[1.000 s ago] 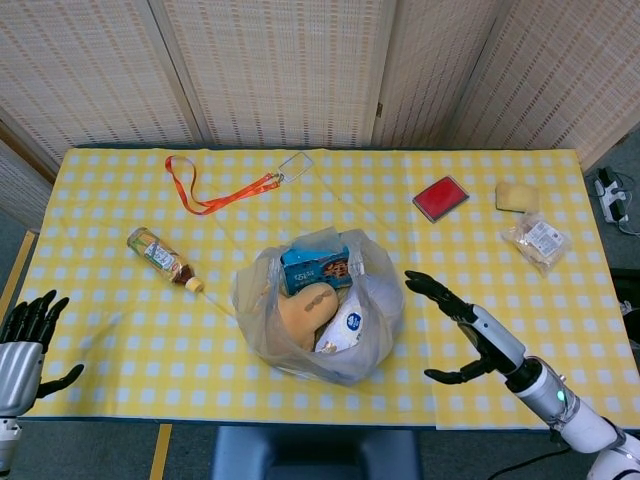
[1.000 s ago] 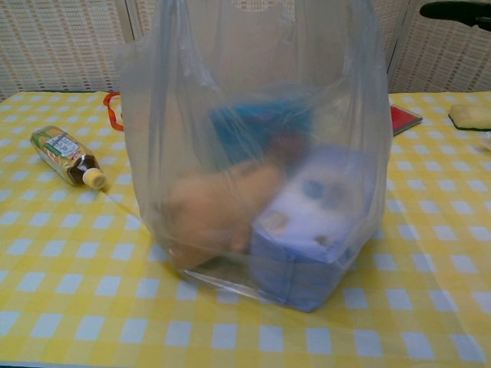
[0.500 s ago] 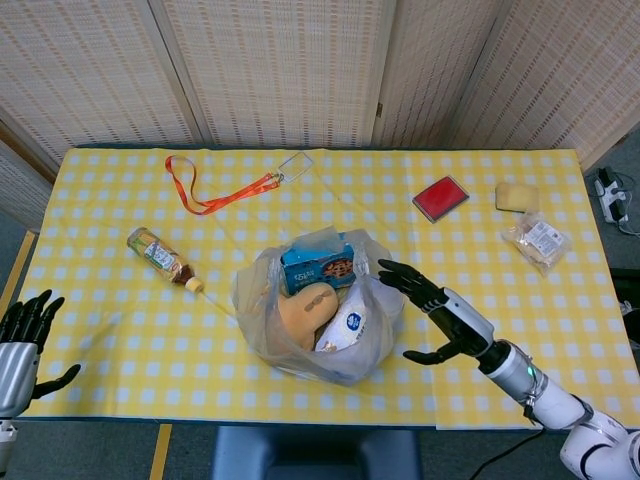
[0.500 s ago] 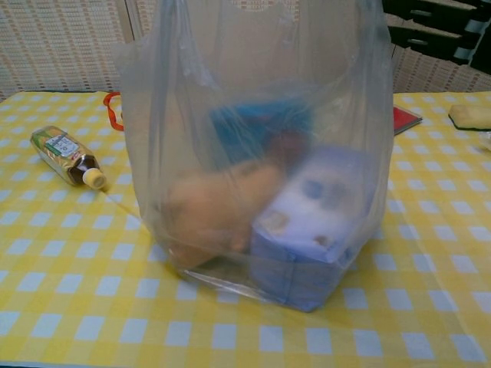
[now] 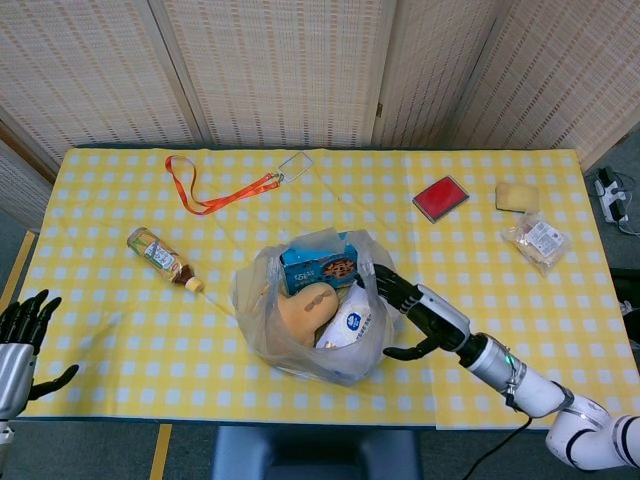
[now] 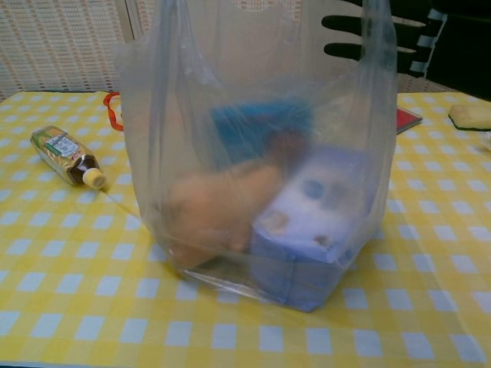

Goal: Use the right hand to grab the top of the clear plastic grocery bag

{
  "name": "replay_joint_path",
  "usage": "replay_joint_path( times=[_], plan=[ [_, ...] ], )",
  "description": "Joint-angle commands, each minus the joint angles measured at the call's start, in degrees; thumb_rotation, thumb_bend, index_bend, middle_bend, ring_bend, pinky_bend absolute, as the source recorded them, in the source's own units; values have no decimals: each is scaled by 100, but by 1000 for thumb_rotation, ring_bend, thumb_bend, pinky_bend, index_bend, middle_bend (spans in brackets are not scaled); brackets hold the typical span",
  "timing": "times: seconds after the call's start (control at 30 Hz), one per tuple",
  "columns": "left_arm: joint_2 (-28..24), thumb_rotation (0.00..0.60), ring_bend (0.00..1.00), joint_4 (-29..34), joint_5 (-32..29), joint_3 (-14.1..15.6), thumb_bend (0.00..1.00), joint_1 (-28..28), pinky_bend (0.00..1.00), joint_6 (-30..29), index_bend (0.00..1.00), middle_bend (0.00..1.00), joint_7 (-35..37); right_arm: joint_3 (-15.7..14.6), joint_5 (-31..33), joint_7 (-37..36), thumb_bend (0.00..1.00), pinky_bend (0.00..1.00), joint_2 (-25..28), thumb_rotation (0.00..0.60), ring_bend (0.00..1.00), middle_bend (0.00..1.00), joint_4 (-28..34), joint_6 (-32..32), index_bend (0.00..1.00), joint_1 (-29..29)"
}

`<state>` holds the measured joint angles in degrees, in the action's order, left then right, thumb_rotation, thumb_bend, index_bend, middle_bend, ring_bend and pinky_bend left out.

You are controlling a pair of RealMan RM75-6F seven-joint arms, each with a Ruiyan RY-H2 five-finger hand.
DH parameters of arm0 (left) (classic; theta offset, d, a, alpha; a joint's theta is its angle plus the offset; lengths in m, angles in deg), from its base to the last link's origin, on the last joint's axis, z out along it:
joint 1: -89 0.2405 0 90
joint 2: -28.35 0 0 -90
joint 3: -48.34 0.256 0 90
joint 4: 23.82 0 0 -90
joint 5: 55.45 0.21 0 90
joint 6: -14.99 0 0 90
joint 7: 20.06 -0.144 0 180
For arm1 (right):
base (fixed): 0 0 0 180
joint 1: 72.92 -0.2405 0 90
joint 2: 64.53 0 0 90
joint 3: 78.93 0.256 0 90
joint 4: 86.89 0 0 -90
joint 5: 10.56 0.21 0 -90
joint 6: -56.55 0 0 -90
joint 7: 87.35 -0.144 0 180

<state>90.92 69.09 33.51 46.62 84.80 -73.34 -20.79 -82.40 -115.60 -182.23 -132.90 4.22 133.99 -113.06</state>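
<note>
R hand point(image 5: 415, 312) | moved in from table's right side, now at bag point(image 5: 315, 310) rim | fingers spread wide, holding nothing | grab pending; L hand point(image 5: 20, 335) idle, fingers apart

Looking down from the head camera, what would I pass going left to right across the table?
Left robot hand → bottle → clear plastic grocery bag → right robot hand → bread packet.

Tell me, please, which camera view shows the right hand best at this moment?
The head view: the whole right hand shows there, fingers spread, at the right side of the clear plastic bag, near its top. The chest view shows only dark fingers behind the bag's upper right corner, cut off by the frame edge.
</note>
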Motion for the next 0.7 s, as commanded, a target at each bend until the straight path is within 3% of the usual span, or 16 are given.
replay_joint_path(
  times=[0.03,0.7],
  plan=[
    [4,600,0,1,13,7,208,-6,0,10,9,23,-6,23,16,-30,261,0,0,600,4,0,52,-94,0,-110],
    [-32,600,0,15,39,0,207,23,0,-45,6,23,70,283,313,359,260,0,-155,600,7,0,423,-910,0,-824]
  ],
)
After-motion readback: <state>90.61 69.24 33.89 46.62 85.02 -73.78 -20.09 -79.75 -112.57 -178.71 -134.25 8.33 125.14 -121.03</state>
